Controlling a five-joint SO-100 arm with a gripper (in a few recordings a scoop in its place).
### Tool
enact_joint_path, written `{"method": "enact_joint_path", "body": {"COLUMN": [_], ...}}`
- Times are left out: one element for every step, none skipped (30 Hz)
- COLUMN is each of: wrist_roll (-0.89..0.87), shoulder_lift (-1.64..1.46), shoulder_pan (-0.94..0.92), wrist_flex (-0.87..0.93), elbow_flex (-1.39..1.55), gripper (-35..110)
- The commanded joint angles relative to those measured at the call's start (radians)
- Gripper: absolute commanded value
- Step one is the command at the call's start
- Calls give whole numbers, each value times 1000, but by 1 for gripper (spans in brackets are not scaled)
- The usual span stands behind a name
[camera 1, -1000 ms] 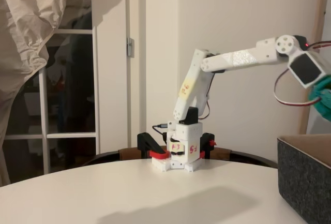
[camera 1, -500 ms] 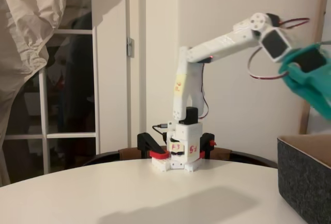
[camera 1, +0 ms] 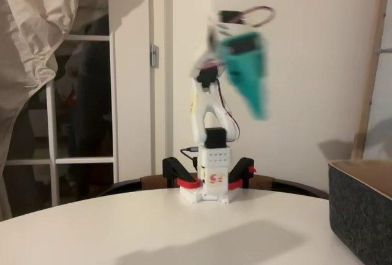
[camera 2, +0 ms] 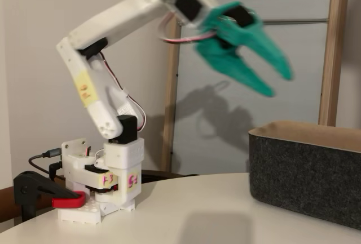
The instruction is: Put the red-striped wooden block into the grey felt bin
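High above the table, my green gripper [camera 2: 277,84] hangs open, its two fingers spread with nothing between them. It is up and to the left of the grey felt bin [camera 2: 304,172], well clear of the rim. In a fixed view the gripper [camera 1: 260,112] is motion-blurred and points mostly sideways above the arm's base, far left of the bin [camera 1: 362,213] at the right edge. The red-striped wooden block is out of view; the bin's inside is hidden by its walls.
The arm's white base [camera 1: 211,182] is held to the far edge of the round white table [camera 1: 153,234] by black and red clamps [camera 2: 67,201]. A wooden post [camera 2: 333,47] stands behind the bin, and a draped cloth [camera 1: 37,26] hangs at left.
The arm has swung from above the bin at the right back toward its base, folding upward. The gripper moved left and higher and is blurred by the motion.
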State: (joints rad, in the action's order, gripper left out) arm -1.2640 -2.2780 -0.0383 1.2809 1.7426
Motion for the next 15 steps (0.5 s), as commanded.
{"method": "enact_joint_path", "body": {"wrist_roll": [-183,-215,-242,-256,-278,-287,-293,-296,-296,-296,-293,-290,-287,-282,-278], "shoulder_lift": [-71,-71,-69,-69,-69,-69,-67,-67,-69,-69,-69,-69,-69,-69,-69], "shoulder_pan": [-290,-359,-422,-474,-523,-571,-609,-646,-681,-710,-736,-761,-785,-804,-816], "wrist_flex": [26,26,26,26,25,25,23,23,23,25,25,25,25,25,25], "elbow_flex": [12,12,14,18,26,32,40,54,67,83,100,121,144,170,199], "gripper": [12,13,13,13,13,14,14,15,14,14,14,14,13,12,12]}}
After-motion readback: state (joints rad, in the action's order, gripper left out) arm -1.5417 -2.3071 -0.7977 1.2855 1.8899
